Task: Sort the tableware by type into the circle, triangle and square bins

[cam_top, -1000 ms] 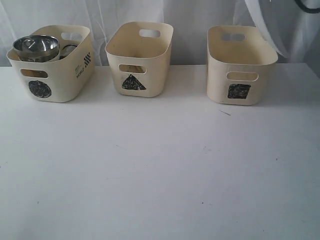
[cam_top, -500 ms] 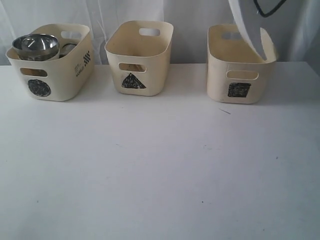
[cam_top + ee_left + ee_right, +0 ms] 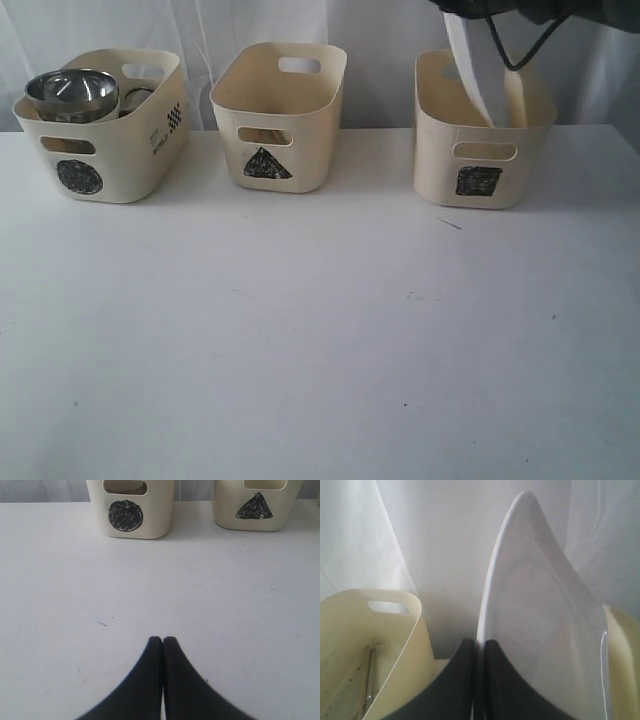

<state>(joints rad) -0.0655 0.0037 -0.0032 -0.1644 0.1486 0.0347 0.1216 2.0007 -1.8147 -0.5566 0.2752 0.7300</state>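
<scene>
My right gripper (image 3: 479,643) is shut on the rim of the large white square plate (image 3: 545,620). In the exterior view that plate (image 3: 470,78) hangs on edge from the gripper (image 3: 478,10), its lower part inside the square bin (image 3: 480,150). The circle bin (image 3: 100,150) holds the shiny steel bowl (image 3: 70,90) and a steel cup (image 3: 136,98). The triangle bin (image 3: 278,110) stands in the middle, and a metal utensil (image 3: 369,680) lies inside it. My left gripper (image 3: 162,639) is shut on nothing, low over the bare table in front of the circle bin (image 3: 132,510).
The white table (image 3: 320,330) stretches in front of the three bins. A white curtain (image 3: 380,40) hangs close behind them. The triangle bin (image 3: 255,510) also shows in the left wrist view, beside the circle bin.
The plate has come down from the upper right and now stands steeper with its lower end inside the square bin. The right gripper's dark body has entered the top of the view.
</scene>
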